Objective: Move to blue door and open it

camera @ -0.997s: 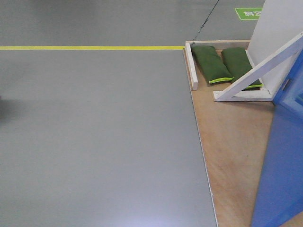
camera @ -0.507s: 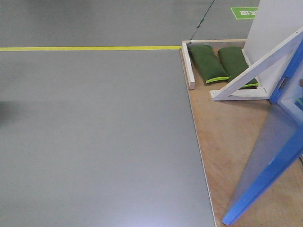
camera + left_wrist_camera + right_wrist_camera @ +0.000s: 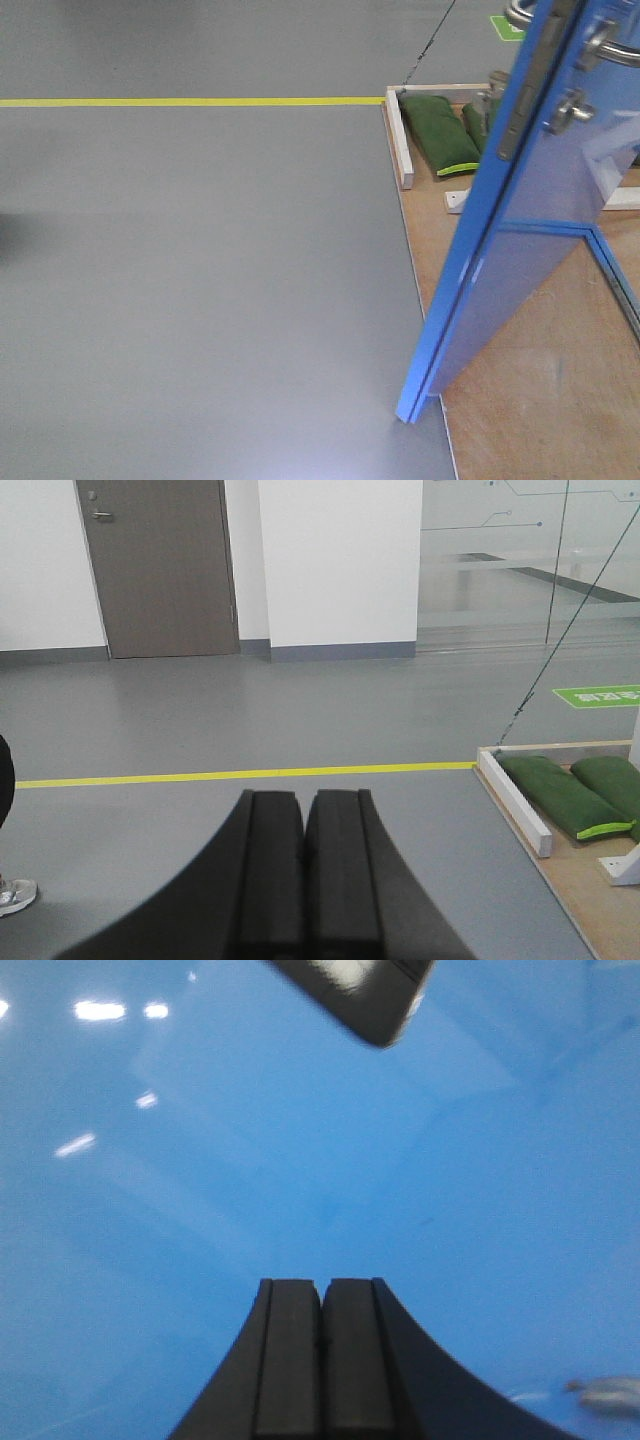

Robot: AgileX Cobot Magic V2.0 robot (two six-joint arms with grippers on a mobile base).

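2 grippers show, each in its own wrist view. The left gripper (image 3: 303, 805) has its pads pressed flat together with nothing between them, and it points out over the grey floor (image 3: 300, 710) toward a yellow line (image 3: 240, 774). The right gripper (image 3: 322, 1290) is likewise closed and empty. It faces the glossy face of the blue door (image 3: 300, 1160), which fills that whole view; whether the tips touch the panel cannot be told. A dark blurred shape (image 3: 355, 990) sits at the top edge there.

From the front view, the blue door (image 3: 530, 230) stands open at the right of the frame, its narrow edge turned toward the camera. Its lower corner sits right at the border of the wooden platform (image 3: 540, 410) and the grey floor (image 3: 200, 280). A silver lever handle (image 3: 600, 45) sits high on the panel, with a round silver lock (image 3: 570, 108) just below it. Behind the door, 2 green sandbags (image 3: 440, 135) lie on the platform, just beside a white wooden beam (image 3: 402, 140).
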